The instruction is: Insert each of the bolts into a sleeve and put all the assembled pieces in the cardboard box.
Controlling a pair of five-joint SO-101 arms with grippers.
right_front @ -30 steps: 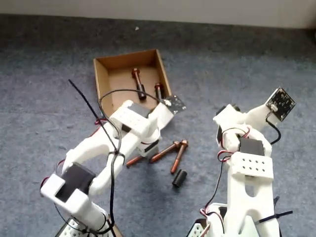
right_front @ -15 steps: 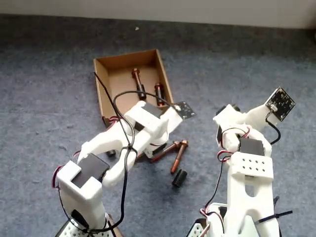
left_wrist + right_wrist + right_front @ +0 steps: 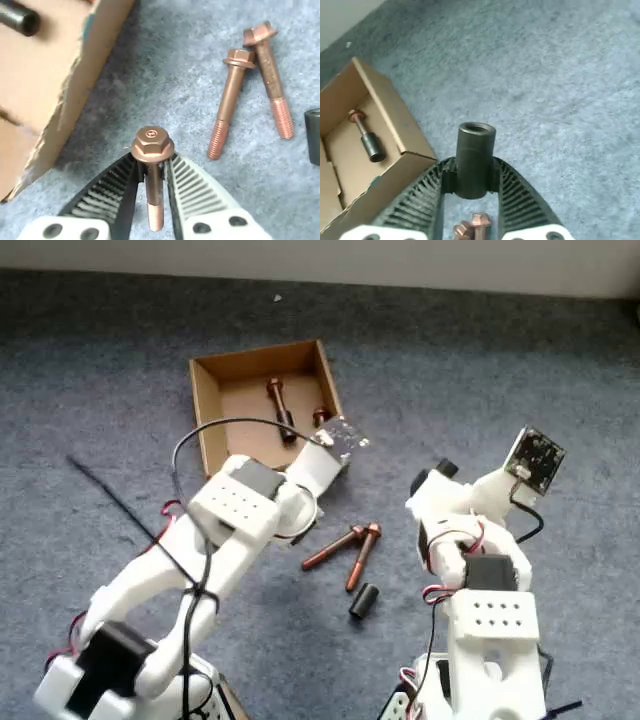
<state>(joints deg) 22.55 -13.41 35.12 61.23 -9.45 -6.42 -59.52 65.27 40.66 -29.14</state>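
Left wrist view, nearest first: pinched between the left jaws, a copper bolt, hex head just past the tips, threaded end back toward the wrist. Ahead of the tips and off to one side, a first loose bolt and a second loose bolt, flat on the grey carpeted table, heads close together, threaded ends splayed apart. Just beyond those, at the picture's edge, a loose black sleeve, apart from both. To the other side of the jaws, near, the cardboard box, outer wall toward the tips; farther in, the dark end of a boxed sleeve.

Right wrist view: clamped between the right jaws, a held sleeve, in line with the jaws, open mouth outward past the tips. Back under the jaws, close to the wrist, two copper bolt heads. Ahead and aside, the box corner, and inside it an assembled piece lying flat, bolt head at the far end.

High view: left arm with its wrist at the box's near corner, right arm well apart from the box. Between the two sets of jaws, both loose bolts and the loose sleeve on the table. Farthest off, in the box, two assembled pieces side by side.
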